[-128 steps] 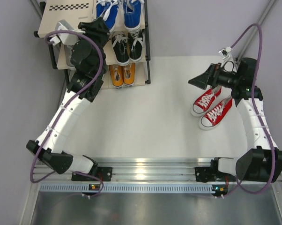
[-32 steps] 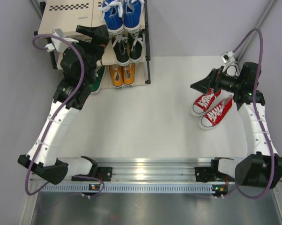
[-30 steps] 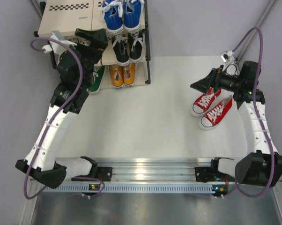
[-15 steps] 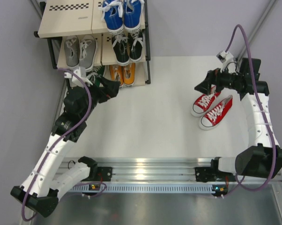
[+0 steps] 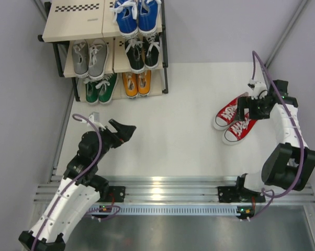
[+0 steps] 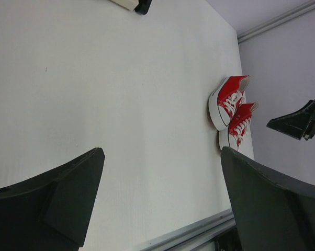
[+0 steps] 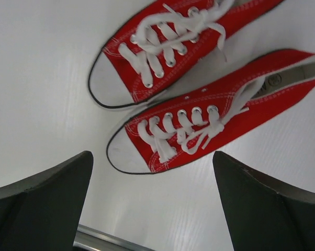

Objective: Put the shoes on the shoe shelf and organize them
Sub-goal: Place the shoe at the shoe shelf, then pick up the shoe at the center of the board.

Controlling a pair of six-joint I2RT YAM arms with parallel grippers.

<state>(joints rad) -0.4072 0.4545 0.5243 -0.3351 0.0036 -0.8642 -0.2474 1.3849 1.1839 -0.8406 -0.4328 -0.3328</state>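
Note:
The shoe shelf point(image 5: 74, 21) stands at the far left. It carries blue shoes point(image 5: 132, 15) on top, grey point(image 5: 89, 57) and black point(image 5: 143, 52) pairs in the middle, and green point(image 5: 101, 89) and orange point(image 5: 136, 83) pairs at the bottom. Two red shoes point(image 5: 235, 119) lie side by side on the table at the right, toes toward the near left. My right gripper point(image 5: 245, 110) hangs open just above them, and the nearer red shoe's point(image 7: 210, 130) toe lies ahead of its fingers point(image 7: 53, 193). My left gripper point(image 5: 125, 129) is open over bare table, far from the shelf, facing the red pair point(image 6: 232, 107).
A metal rail point(image 5: 162, 183) with both arm bases runs along the table's near edge. Grey walls close in on the left and right sides. The right gripper point(image 6: 299, 120) shows in the left wrist view beyond the red shoes.
My left arm has drawn back from the shelf toward the near left, uncovering the grey and green pairs. My right gripper has moved over the red pair and tipped downward.

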